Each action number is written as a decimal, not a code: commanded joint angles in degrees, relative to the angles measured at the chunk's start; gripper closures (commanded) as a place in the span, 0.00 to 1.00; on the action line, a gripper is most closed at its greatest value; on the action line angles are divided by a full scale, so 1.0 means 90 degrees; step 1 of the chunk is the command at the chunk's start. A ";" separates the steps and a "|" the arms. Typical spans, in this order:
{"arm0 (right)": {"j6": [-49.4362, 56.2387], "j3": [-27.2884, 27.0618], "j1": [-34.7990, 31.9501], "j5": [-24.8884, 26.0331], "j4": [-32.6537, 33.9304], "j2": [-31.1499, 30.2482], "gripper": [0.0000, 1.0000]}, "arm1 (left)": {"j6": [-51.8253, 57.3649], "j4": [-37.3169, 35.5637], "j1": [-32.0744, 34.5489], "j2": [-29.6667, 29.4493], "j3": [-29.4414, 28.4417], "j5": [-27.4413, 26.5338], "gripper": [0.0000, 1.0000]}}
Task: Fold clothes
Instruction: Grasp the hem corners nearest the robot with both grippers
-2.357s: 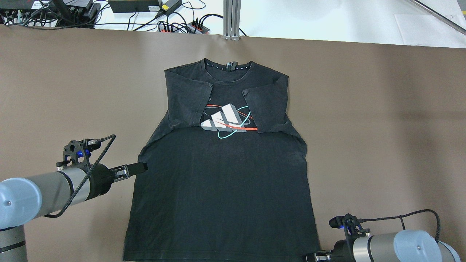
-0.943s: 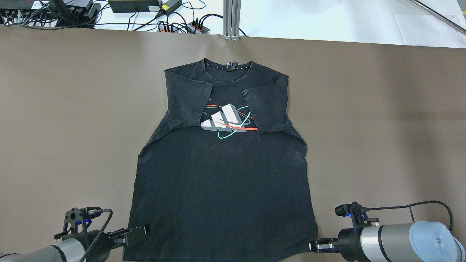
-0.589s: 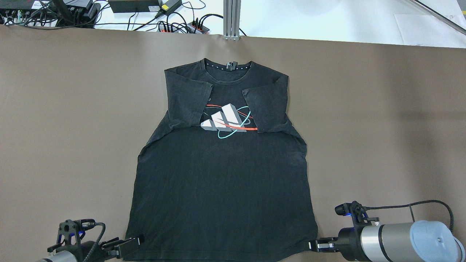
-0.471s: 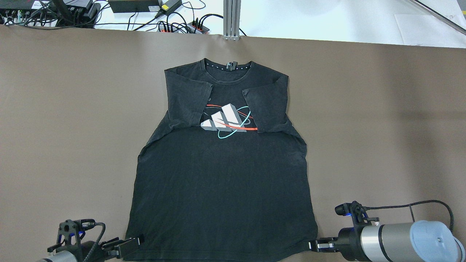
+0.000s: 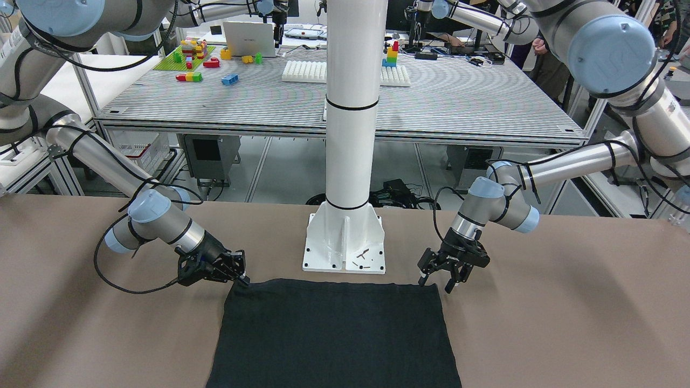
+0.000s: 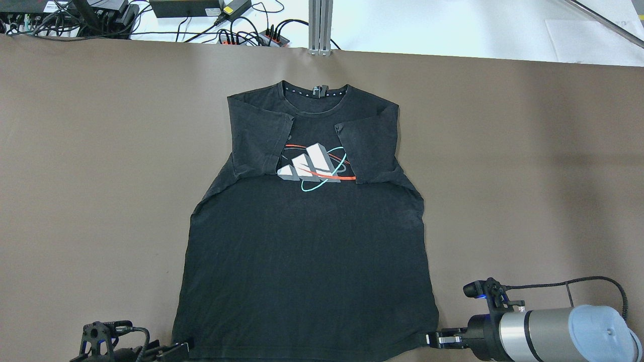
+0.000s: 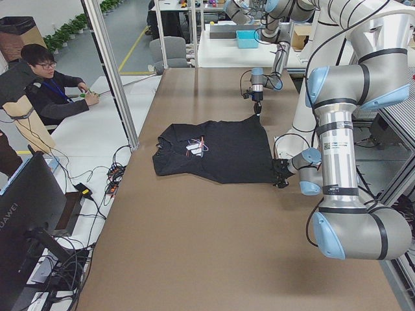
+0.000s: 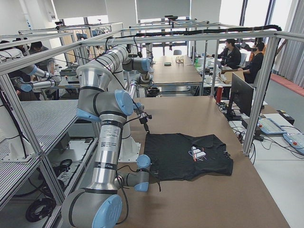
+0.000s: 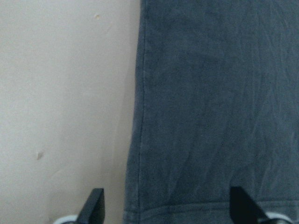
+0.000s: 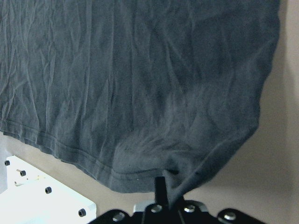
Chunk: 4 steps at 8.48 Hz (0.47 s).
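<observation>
The clothes (image 6: 307,226) are a black T-shirt with a grey, red and teal logo. It lies mostly flat on the brown covering with the collar far and both sleeves folded in. My left gripper (image 6: 176,348) is open at the near left hem corner. In the left wrist view its fingertips (image 9: 96,207) straddle that corner of the clothes (image 9: 210,93). My right gripper (image 6: 430,340) is shut on the near right hem corner, and the pinched fabric (image 10: 187,154) bunches up at the gripper (image 10: 163,184). The front view shows the left gripper (image 5: 450,277) and the right gripper (image 5: 240,277) at the hem's two ends.
The white pole's base plate (image 5: 345,242) stands just behind the hem, between the arms. Cables and power strips (image 6: 251,37) and an aluminium post (image 6: 320,25) line the far edge. A person (image 7: 52,84) sits at a desk beyond that edge. Brown covering (image 6: 528,176) spreads on both sides.
My left gripper has travelled down the shirt's left side from mid-height to the near hem corner. The right gripper has stayed at its corner. The shirt's near right hem corner has been lifted; the rest has not shifted.
</observation>
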State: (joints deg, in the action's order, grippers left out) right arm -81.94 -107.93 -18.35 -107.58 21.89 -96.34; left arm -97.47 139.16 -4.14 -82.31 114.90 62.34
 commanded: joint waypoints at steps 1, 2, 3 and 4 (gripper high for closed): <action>-0.0007 0.0000 -0.0002 0.0000 -0.0001 0.0011 1.00 | -0.0010 -0.0004 -0.0058 -0.0015 -0.0052 -0.0003 0.19; -0.0007 0.0000 0.0008 0.0000 -0.0001 0.0021 1.00 | -0.0010 -0.0004 -0.0058 -0.0015 -0.0052 -0.0012 0.30; -0.0007 -0.0010 0.0008 0.0000 -0.0001 0.0021 1.00 | -0.0010 -0.0004 -0.0058 -0.0015 -0.0042 -0.0013 0.41; -0.0007 -0.0010 0.0008 0.0000 -0.0001 0.0021 1.00 | -0.0010 -0.0004 -0.0067 -0.0015 -0.0042 -0.0013 0.65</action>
State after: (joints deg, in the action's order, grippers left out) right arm -82.00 -107.96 -18.31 -107.58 21.89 -96.19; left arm -97.56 139.13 -4.63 -82.44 114.49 62.25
